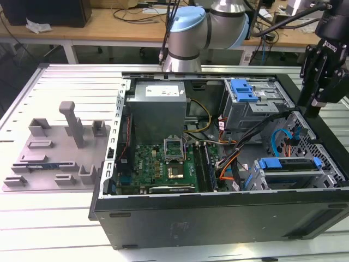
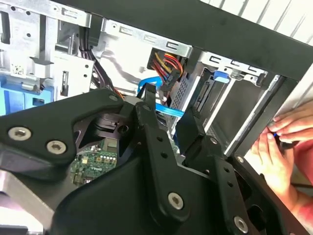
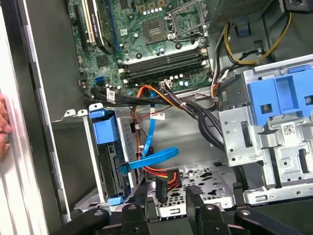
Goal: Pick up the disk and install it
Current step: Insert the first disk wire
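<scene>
1. Arm [image 1: 207, 27] is reaching over the open computer case [image 1: 218, 218] from its far side, holding the gripper [image 1: 316, 103] pointing down above the case's end at the exterior view's right.
2. Fingers [image 3: 195, 208] are standing apart in the first wrist view, gripping nothing and touching nothing.
3. Just beyond them, the disk [image 3: 113, 169] is sitting inside a metal cage [image 3: 68, 156], with a blue cable [image 3: 151, 156] just beside it.
4. Farther off, the motherboard [image 3: 161, 54] is lying flat in the case, and a person's hand [image 2: 279, 147] is showing beside the case wall.
</scene>
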Robot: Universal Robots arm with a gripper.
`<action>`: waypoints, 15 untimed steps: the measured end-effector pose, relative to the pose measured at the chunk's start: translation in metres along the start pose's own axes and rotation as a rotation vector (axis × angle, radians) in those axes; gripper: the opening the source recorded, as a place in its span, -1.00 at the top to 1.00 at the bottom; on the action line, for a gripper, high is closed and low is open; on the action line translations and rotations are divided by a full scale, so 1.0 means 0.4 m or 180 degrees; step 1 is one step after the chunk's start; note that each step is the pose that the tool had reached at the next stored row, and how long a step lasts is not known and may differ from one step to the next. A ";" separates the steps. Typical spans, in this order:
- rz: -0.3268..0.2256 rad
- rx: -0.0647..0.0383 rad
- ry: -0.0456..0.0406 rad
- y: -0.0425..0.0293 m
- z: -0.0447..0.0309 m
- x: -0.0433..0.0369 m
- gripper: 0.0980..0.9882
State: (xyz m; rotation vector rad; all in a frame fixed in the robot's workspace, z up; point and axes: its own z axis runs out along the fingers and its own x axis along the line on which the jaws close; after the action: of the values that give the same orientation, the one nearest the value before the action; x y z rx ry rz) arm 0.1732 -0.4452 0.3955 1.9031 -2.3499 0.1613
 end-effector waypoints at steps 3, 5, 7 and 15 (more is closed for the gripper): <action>-0.0013 -0.0018 0.0115 -0.001 0.003 -0.011 0.22; -0.0027 -0.0041 0.0182 -0.002 0.005 -0.017 0.22; -0.0030 -0.0043 0.0233 -0.004 0.008 -0.021 0.22; -0.0032 -0.0046 0.0547 -0.029 0.029 -0.049 0.22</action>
State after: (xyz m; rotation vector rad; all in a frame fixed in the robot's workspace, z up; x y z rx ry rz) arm 0.1884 -0.4305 0.3810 1.8155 -2.2232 0.2937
